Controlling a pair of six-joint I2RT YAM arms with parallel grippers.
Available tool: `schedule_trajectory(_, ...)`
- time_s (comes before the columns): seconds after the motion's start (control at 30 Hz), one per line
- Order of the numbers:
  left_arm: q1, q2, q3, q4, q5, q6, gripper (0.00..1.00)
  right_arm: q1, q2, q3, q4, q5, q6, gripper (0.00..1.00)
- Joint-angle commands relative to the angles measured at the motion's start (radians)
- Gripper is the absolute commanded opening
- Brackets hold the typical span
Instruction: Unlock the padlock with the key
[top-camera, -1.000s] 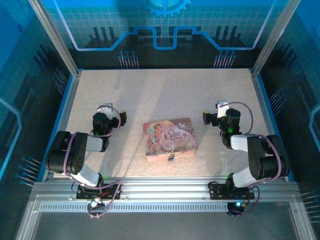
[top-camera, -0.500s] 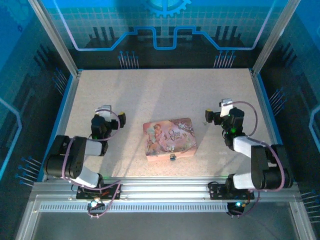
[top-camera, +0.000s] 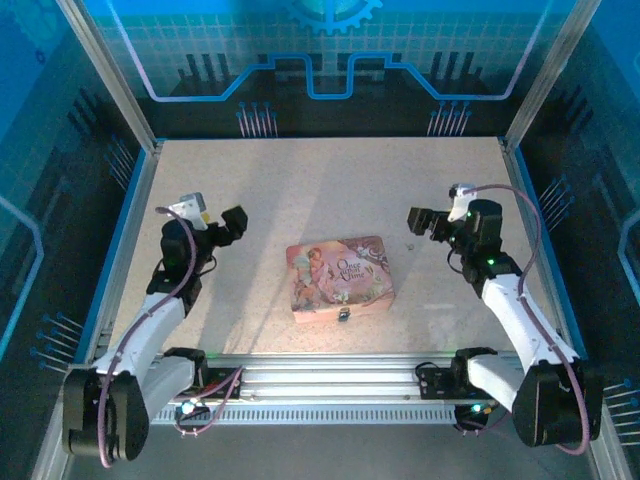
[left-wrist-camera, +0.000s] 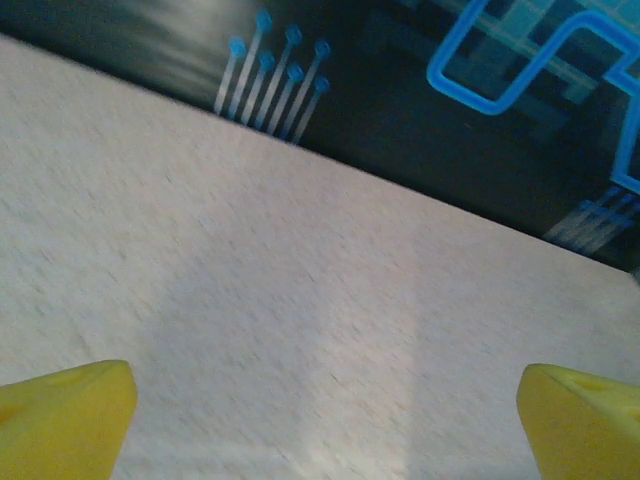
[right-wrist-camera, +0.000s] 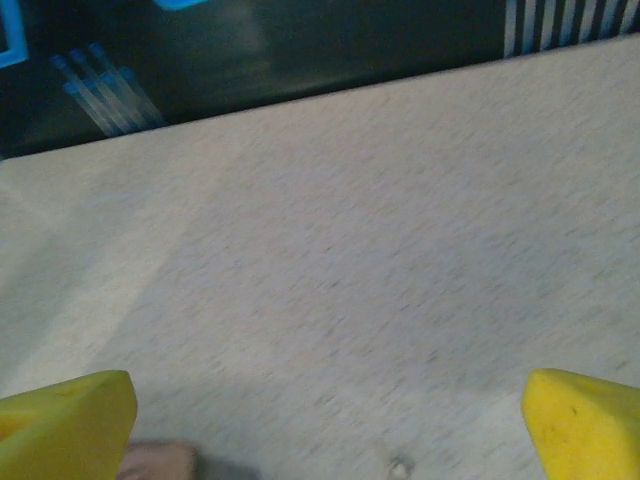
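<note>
The tiny dark metal padlock carries a small pale glint. It sits at the near long side of the pink rectangular tin with the illustrated lid, a little right of that side's middle and touching the tin's edge. From the overhead view it is only a dark speck, so I cannot tell which way it points or how its long axis runs. The tin lies flat near the middle of the speckled beige table, its long sides running roughly left to right and slightly skewed.

My left gripper hangs over the table to the left of the tin, well apart from it. In my left wrist view its yellow fingertips sit at opposite lower corners, spread wide with bare table between them.

My right gripper hangs to the right of the tin's far right corner. Its jaws are also spread wide and hold nothing. A small pale object lies on the table between them, too small to identify
</note>
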Motion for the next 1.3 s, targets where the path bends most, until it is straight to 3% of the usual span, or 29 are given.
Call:
schedule_trajectory(0.0, -0.056, -0.025, 0.073, -0.273, 0.109, -0.178, 0.99, 0.06, -0.029, 0.009, -0.19, -0.066, 0.127, 1.0)
schedule_trajectory(0.17, -0.209, -0.032, 0.147, -0.455, 0.098, -0.234, 0.99, 0.133, -0.063, -0.026, -0.252, -0.08, 0.164, 1.0)
schedule_trajectory(0.43, -0.366, 0.002, 0.084, -0.425, 0.17, -0.365, 0.99, 0.159, -0.046, -0.073, -0.263, -0.284, 0.145, 1.0)
schedule_trajectory(0.6, -0.401, 0.068, 0.069, -0.349, 0.254, -0.39, 0.96, 0.181, 0.016, -0.079, -0.26, -0.354, 0.13, 1.0)
schedule_trajectory(1.27, -0.43, 0.289, 0.121, -0.201, 0.305, -0.446, 0.98, 0.313, 0.217, -0.018, -0.189, -0.418, 0.156, 0.99)
